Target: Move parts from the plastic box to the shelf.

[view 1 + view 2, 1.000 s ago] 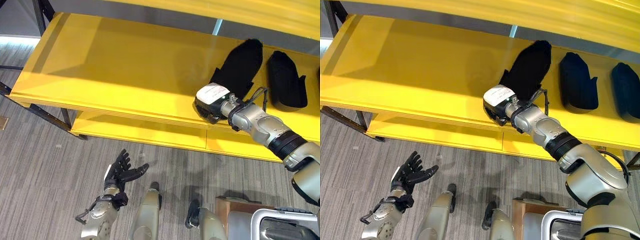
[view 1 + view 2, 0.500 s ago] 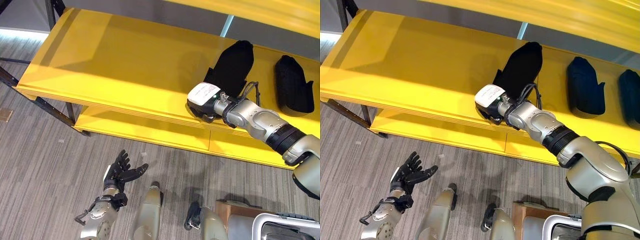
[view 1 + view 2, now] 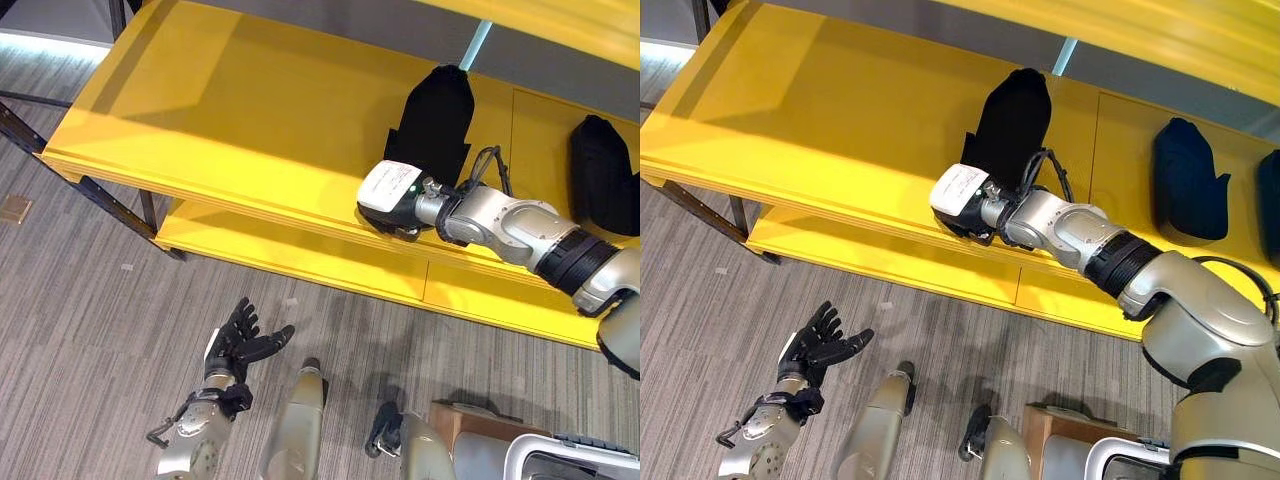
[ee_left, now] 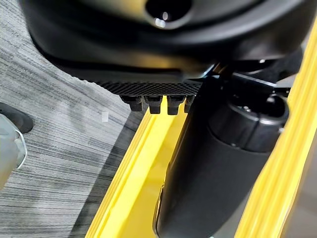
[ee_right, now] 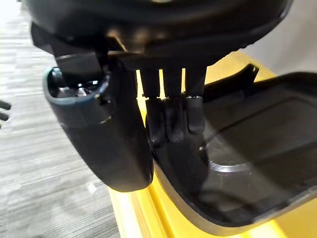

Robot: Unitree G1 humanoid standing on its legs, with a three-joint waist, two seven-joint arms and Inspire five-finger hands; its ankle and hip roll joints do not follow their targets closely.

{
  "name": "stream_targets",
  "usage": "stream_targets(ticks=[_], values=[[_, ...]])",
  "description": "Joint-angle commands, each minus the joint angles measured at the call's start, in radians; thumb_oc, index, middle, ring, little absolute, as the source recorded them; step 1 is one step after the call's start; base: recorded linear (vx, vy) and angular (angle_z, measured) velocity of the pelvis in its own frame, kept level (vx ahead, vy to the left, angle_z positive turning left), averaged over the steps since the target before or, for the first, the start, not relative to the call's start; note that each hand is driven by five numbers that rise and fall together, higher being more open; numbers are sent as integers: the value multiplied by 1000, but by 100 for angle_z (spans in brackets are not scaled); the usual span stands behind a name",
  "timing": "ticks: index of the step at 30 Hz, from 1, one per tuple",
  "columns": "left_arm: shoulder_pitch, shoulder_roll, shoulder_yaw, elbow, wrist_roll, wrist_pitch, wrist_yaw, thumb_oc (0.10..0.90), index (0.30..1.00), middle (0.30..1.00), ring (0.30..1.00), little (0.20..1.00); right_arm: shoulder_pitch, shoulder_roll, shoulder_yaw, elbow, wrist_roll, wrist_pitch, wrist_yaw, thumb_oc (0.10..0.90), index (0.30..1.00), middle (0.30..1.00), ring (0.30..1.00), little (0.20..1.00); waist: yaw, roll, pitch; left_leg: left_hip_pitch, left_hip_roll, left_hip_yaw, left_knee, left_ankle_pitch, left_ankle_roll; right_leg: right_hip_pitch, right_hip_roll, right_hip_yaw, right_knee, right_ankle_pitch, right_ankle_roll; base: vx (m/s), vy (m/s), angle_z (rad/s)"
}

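A long black part [image 3: 435,110] lies on the yellow shelf [image 3: 230,120], pointing toward the shelf's back. My right hand [image 3: 392,198] sits at the part's near end by the shelf's front edge and is shut on it. In the right wrist view its fingers [image 5: 173,119] curl over the rim of the black part [image 5: 257,148], with the thumb [image 5: 109,134] on the outer side. Two more black parts [image 3: 1188,180] lie further right on the shelf. My left hand [image 3: 238,345] hangs low over the floor, fingers spread, holding nothing.
A lower yellow shelf board [image 3: 290,262] runs under the top one. Dark frame legs [image 3: 110,205] stand at the shelf's left end. A grey plastic box [image 3: 570,458] and a brown block [image 3: 465,415] sit at the bottom right. The floor is grey carpet.
My right hand has slid the black part leftward along the shelf, widening its gap to the other parts. The view has also shifted. The left hand has stayed put.
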State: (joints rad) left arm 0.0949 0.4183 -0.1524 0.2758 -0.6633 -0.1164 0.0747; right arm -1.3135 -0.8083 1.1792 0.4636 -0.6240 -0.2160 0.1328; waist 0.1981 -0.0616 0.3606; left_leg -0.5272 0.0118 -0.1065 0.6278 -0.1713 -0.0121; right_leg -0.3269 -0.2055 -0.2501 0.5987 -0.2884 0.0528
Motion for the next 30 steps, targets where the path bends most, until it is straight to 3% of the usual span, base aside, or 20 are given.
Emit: stream_targets(ticks=[1, 3, 7, 16, 30], values=[[-3, 61, -16, -82, -19, -90, -30, 900, 1000, 1000, 1000, 1000, -220, -96, 13, -13, 24, 36, -55, 400, 300, 300, 300, 300, 29, -11, -65, 13, 86, -69, 38, -81, -54, -4, -81, 9, 61, -14, 29, 77, -40, 0], [-3, 66, -15, -84, -17, -87, -36, 900, 1000, 1000, 1000, 1000, -244, -119, 27, -7, 29, 37, -61, 400, 300, 300, 300, 300, 27, -8, -61, -2, 86, -69, 37, -55, -53, -18, -82, 6, 62, 4, 22, -48, -1, 1], [2, 69, -13, -83, -18, -87, -39, 900, 1000, 1000, 1000, 1000, -259, -141, 33, -4, 37, 36, -65, 400, 300, 300, 300, 300, 25, -8, -64, 6, 90, -70, 47, -86, -57, -13, -78, 12, 76, -22, 28, 35, -25, 1], [16, 82, 2, -85, -18, -86, -47, 900, 1000, 1000, 1000, 1000, -333, -210, 74, -12, 55, 37, -85, 400, 300, 300, 300, 300, 13, -10, -67, -4, 97, -70, 50, -82, -63, -27, -77, 14, 89, -28, 25, 0, -3, 0], [27, 90, 30, -77, -23, -92, -43, 900, 1000, 1000, 1000, 1000, -405, -237, 104, -5, 65, 38, -112, 400, 300, 300, 300, 300, 15, -23, -71, -15, 104, -78, 44, -75, -69, -36, -73, 6, 100, -39, 20, 1, -10, 0]])
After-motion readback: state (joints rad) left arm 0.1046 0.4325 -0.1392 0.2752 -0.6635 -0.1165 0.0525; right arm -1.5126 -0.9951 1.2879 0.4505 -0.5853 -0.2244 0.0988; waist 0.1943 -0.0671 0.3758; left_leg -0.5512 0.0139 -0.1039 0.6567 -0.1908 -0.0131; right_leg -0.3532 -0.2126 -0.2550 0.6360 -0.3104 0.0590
